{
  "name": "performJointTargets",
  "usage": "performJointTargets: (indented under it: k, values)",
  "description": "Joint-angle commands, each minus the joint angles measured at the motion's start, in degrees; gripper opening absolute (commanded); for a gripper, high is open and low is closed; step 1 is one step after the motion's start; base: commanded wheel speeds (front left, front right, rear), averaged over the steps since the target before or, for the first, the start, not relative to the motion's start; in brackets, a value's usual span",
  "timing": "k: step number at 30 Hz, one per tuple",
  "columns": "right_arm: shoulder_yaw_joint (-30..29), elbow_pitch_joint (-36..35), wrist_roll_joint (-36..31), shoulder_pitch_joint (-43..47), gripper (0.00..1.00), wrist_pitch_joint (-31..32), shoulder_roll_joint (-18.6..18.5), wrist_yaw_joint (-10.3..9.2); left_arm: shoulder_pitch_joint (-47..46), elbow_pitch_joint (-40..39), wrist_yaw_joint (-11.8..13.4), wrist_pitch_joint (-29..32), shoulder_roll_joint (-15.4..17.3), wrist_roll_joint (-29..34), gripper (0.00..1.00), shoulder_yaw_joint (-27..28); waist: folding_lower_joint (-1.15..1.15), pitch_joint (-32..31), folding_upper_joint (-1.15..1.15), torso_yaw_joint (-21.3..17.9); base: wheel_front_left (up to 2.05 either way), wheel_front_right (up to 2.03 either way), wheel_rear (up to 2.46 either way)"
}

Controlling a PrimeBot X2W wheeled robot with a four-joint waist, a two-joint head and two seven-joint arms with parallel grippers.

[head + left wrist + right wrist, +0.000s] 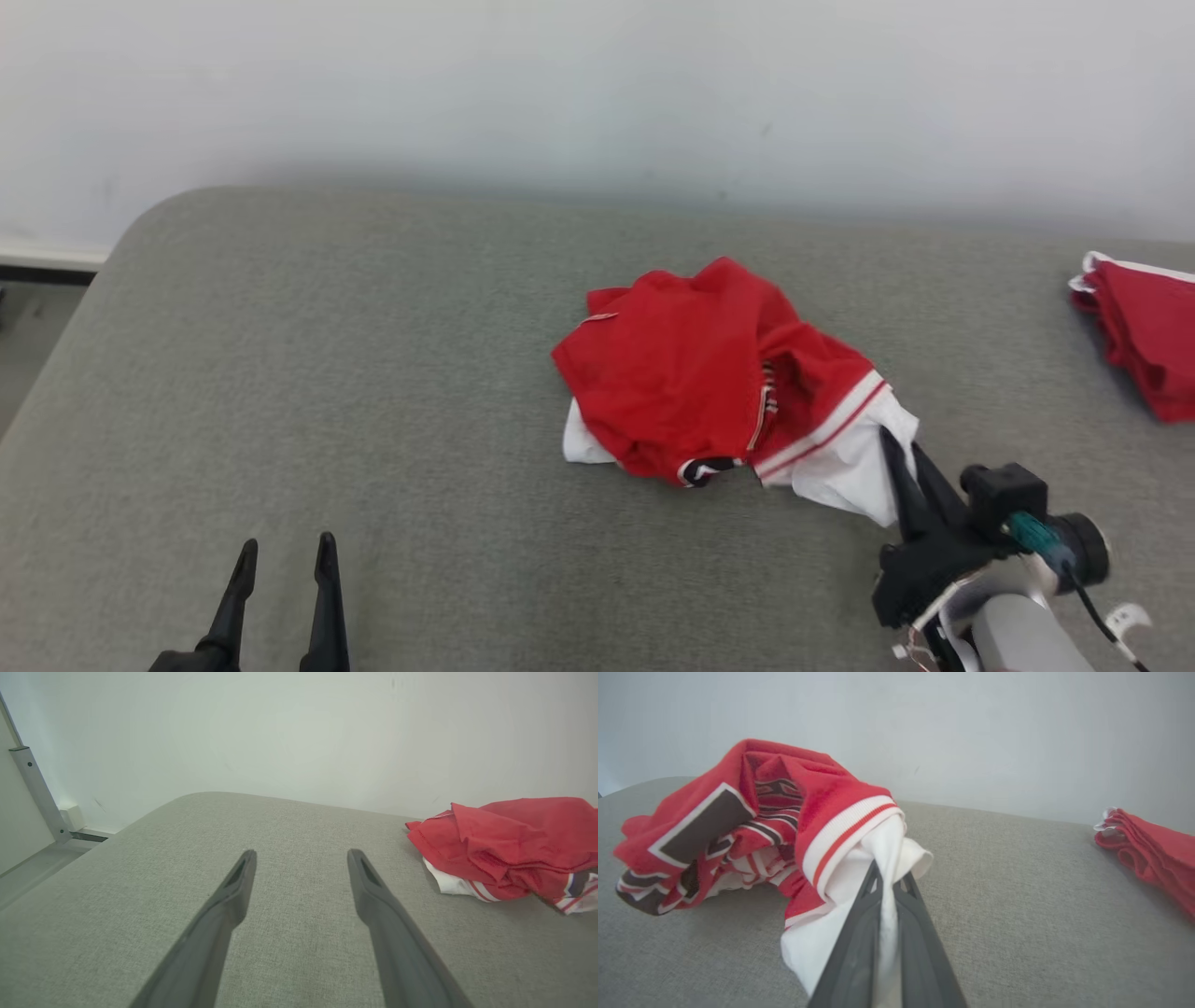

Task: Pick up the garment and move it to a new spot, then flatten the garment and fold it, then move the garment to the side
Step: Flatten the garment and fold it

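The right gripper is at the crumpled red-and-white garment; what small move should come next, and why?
Probably a short lift of the right gripper: it is shut on the white edge of the crumpled red-and-white fabric garment, which lies bunched on the grey upholstered surface, while the left gripper stands open, apart.

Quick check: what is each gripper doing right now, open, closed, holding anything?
Left gripper: open, holding nothing.
Right gripper: closed on the white edge of the crumpled red garment.

Red garment (691,373) with white and dark stripes on a grey surface (373,373).
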Motion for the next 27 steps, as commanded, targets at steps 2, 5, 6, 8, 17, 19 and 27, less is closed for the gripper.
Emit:
performJointTargets:
  k: [2, 5, 6, 8, 17, 19, 27]
  values:
    - [-0.5, -2.3, -0.5, 2.7, 0.00, 0.0, -0.8, -0.12, 0.3, 0.1, -0.1, -0.2, -0.1, -0.3, 1.00, -0.2, 0.00, -1.4, 0.00, -2.8, 0.00, 0.00, 0.00]
    - [-1.6, -6.7, -0.4, 7.5, 0.00, 0.0, -1.5, -0.12, -0.1, 0.4, -0.1, -0.2, -0.1, -0.3, 1.00, -0.3, 0.00, -1.9, 0.00, -4.4, 0.00, 0.00, 0.00]
    - [-2.2, -8.1, -0.6, 9.0, 0.00, 0.0, -1.7, -0.12, -0.1, 0.4, -0.1, -0.2, -0.1, -0.2, 1.00, -0.5, 0.00, -1.9, 0.00, -4.9, 0.00, 0.00, 0.00]
    - [-3.8, -10.8, -0.8, 12.6, 0.00, 0.0, -1.8, -0.12, 0.0, 0.2, -0.1, -0.2, -0.1, -0.1, 1.00, -0.9, 0.00, -1.9, 0.00, -5.7, 0.00, 0.00, 0.00]
    - [-9.7, -20.4, -0.8, 24.3, 0.00, 2.0, 1.1, -0.12, 0.3, 0.1, -0.1, -0.2, -0.1, 0.4, 1.00, -1.7, 0.00, -1.2, 0.00, -7.7, 0.00, 0.00, 0.00]
    - [-11.5, -21.7, -1.0, 25.5, 0.00, 2.7, 1.4, -0.12, 0.3, 0.2, -0.2, -0.2, -0.1, 0.4, 1.00, -1.8, 0.00, -1.1, 0.00, -7.8, 0.00, 0.00, 0.00]
    - [-14.2, -22.6, -1.5, 25.1, 0.19, 4.3, 0.9, -0.12, 0.4, 0.5, -0.2, -0.2, -0.1, 0.6, 1.00, -2.3, 0.00, -1.5, 0.00, -7.9, 0.00, 0.00, 0.00]
